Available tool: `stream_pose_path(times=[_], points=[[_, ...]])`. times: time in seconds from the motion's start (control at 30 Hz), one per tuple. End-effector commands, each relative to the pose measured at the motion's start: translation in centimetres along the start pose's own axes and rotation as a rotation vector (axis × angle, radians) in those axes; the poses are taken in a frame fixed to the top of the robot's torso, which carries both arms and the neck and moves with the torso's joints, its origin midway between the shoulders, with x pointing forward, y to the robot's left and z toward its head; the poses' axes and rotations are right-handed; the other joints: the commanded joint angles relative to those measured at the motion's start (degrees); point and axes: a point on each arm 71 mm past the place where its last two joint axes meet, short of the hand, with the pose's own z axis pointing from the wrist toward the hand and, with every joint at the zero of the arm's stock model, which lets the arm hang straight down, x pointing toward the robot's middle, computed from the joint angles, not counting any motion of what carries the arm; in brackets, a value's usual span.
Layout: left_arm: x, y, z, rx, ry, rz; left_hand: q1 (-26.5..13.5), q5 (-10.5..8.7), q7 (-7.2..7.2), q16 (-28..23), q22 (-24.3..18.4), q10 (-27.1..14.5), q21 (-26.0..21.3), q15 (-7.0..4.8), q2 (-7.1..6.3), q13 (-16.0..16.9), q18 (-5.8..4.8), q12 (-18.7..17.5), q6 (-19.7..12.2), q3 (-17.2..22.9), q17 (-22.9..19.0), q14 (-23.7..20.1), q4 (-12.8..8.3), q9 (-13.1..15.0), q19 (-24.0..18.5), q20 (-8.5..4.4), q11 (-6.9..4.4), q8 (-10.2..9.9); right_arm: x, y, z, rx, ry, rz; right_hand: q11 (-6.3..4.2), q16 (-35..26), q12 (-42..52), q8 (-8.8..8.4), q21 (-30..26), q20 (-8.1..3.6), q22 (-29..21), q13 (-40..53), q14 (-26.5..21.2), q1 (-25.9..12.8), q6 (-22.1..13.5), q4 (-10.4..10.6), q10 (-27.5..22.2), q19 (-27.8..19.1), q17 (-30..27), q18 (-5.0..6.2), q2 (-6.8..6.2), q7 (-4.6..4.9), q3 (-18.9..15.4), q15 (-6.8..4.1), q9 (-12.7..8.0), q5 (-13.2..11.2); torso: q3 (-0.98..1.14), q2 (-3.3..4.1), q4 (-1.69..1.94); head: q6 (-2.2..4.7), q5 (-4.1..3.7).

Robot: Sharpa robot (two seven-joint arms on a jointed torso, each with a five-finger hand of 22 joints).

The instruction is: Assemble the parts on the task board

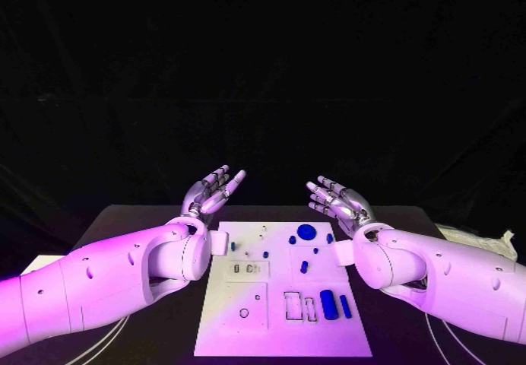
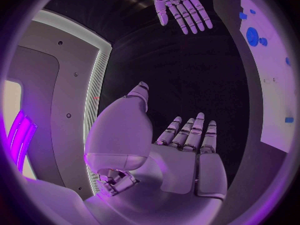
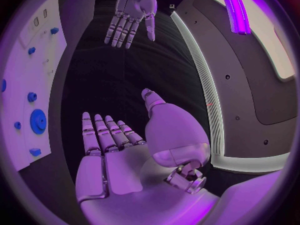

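Holding both hands raised beyond the far edge of the task board (image 1: 280,319), I have my left hand (image 1: 210,194) and right hand (image 1: 340,200) spread wide, grasping nothing. Assembly looks not yet begun: the round blue gear (image 1: 307,231) lies near the board's far edge, the blue pegs (image 1: 334,303) toward its near right corner. Next I must reach down and pick one part.
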Motion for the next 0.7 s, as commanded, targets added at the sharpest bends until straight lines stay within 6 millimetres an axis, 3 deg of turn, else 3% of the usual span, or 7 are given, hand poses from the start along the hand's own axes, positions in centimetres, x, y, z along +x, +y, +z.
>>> stream_pose_path(times=[0.03,0.2,0.23,0.33,0.43,0.53,0.7], points=[[0.5,-0.2,0.0,0.019,0.06,-0.02,2.0,0.29,7.2,0.4,0.1,0.9,0.4,0.17,-0.01,0.1,1.17,0.2,1.0,0.3,0.1,0.9,0.5,0.2,0.3,0.7,0.21,0.4,1.3,-0.2,0.0,0.032,0.198,-0.023,1.16,1.1,1.0,0.89,2.2,0.5,1.1,0.7,7.5,6.1,5.2,-3.0,7.4,6.4,0.6,0.82,0.87,8.67,0.4,0.96,0.6,-0.1,-0.01,-0.01,0.01,0.0,0.0],[0.5,-0.2,0.0,0.019,0.06,-0.02,4.3,-0.02,7.68,1.7,0.9,5.9,1.9,0.56,1.1,0.6,0.94,0.9,5.8,1.4,1.0,7.9,0.3,0.7,3.7,0.73,0.81,1.3,1.4,-0.2,0.1,0.042,0.233,-0.031,0.13,3.9,3.9,3.14,6.1,0.36,2.7,1.9,26.9,11.4,18.7,-7.5,26.3,17.4,1.8,2.69,0.9,7.94,2.6,-0.41,1.8,-1.7,-0.01,-0.01,0.01,0.0,0.0],[-0.9,-0.4,-0.2,0.031,0.05,-0.024,4.8,-0.08,7.79,2.3,1.3,8.0,2.6,0.74,1.53,0.8,0.81,1.3,7.8,1.6,1.3,10.4,0.1,0.9,5.4,0.77,1.07,1.7,-0.3,0.7,0.6,-0.086,0.16,-0.195,-0.37,4.3,4.4,3.57,6.9,0.32,3.0,2.0,30.3,12.2,21.7,-8.5,30.4,19.8,1.9,3.25,0.58,7.48,3.1,-0.92,2.0,-2.2,-0.02,0.31,-0.4,-0.3,-0.32],[-1.5,-0.6,-0.3,0.044,0.048,-0.023,6.4,-0.26,7.56,5.4,3.8,17.5,7.6,0.33,2.55,1.5,1.21,2.9,15.8,1.8,2.6,22.4,-0.6,1.7,17.6,0.7,1.21,3.3,-0.7,1.1,0.7,-0.133,0.16,-0.277,-1.49,4.7,4.8,4.31,8.0,0.29,3.1,1.9,33.7,13.5,28.0,-10.1,34.0,22.2,1.9,4.36,0.0,6.46,4.3,-2.04,2.3,-3.2,-0.05,0.86,-0.6,-0.21,-0.22],[-2.0,-0.8,-0.5,0.055,0.051,-0.025,7.6,-0.3,6.79,7.6,6.3,31.8,13.3,-1.75,3.47,2.4,3.06,5.4,24.6,1.6,3.2,29.3,-1.5,2.3,30.8,0.46,-0.42,4.9,-1.1,1.6,0.8,-0.176,0.158,-0.357,-2.15,4.5,4.3,4.37,8.8,0.09,3.0,1.7,36.6,14.0,33.3,-11.3,36.9,24.2,1.7,4.78,-0.65,5.79,6.1,-2.83,2.3,-4.0,-0.01,1.5,-0.55,0.02,-0.34],[-2.4,-0.9,-0.8,0.054,0.06,-0.031,8.4,-0.33,6.17,9.2,7.1,37.7,16.1,-3.36,3.99,2.5,3.85,6.4,32.3,1.2,3.7,34.8,-2.3,2.8,36.8,-0.43,-1.57,6.2,-1.5,2.0,0.7,-0.202,0.154,-0.413,-2.72,4.5,3.8,4.25,9.5,-0.41,2.9,1.7,39.5,13.8,37.9,-12.1,39.6,26.1,1.8,4.9,-1.35,5.49,8.4,-3.65,2.3,-4.0,0.09,2.12,-0.46,0.08,-0.49],[-2.6,-1.3,-1.4,0.042,0.093,-0.053,9.0,-0.35,5.17,10.2,7.7,42.9,18.5,-5.19,4.74,2.4,3.91,6.7,36.4,0.6,4.9,40.9,-3.2,2.5,42.7,-2.25,-2.99,6.2,-2.1,2.9,0.7,-0.246,0.159,-0.531,-3.61,4.2,2.5,3.3,10.7,-1.56,2.8,1.7,43.5,12.3,41.5,-12.6,43.6,28.9,1.9,4.9,-2.85,4.95,13.2,-4.8,2.2,-4.0,0.11,3.26,-0.24,0.53,-0.88]])
